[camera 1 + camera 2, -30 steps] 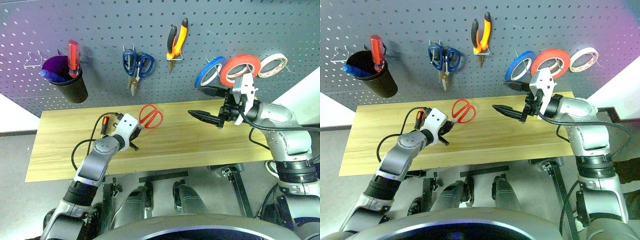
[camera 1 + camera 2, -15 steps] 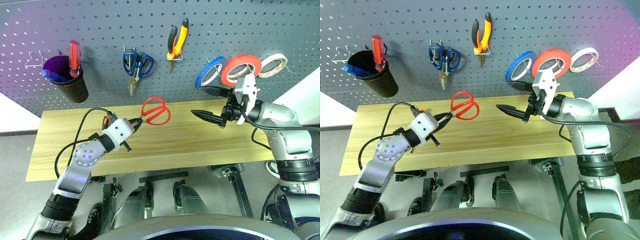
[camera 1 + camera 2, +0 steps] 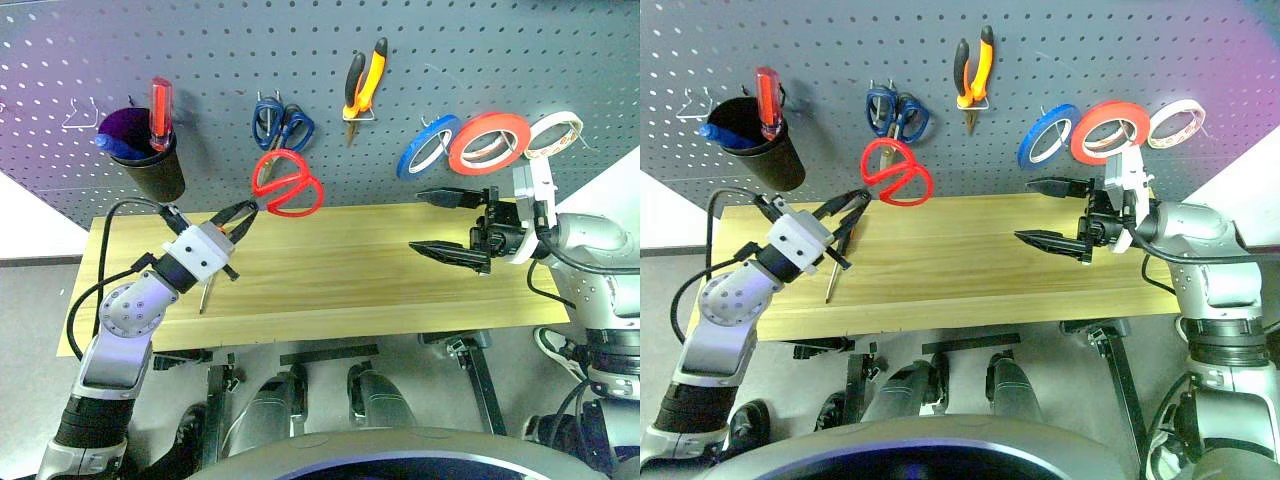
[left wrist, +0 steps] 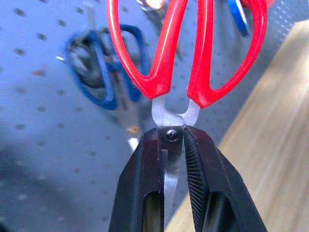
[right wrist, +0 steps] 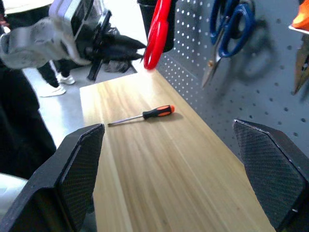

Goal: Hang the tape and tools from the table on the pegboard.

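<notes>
Rising scissors (image 3: 287, 186), now against pegboard (image 3: 200, 60)

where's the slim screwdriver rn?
The slim screwdriver lies flat on the table at its left end, just under the left gripper, which holds the red-handled scissors up by the pegboard.

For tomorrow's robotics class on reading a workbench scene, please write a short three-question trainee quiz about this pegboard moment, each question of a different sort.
1. True or false: the left pincer grips the red-handled scissors by the blades.
2. What tool lies on the table?
3. The orange-red tape hangs between: A) blue and beige-white rolls, B) two scissors, C) cup and pliers.

Key: 1 true; 2 the slim screwdriver; 3 A.
</notes>
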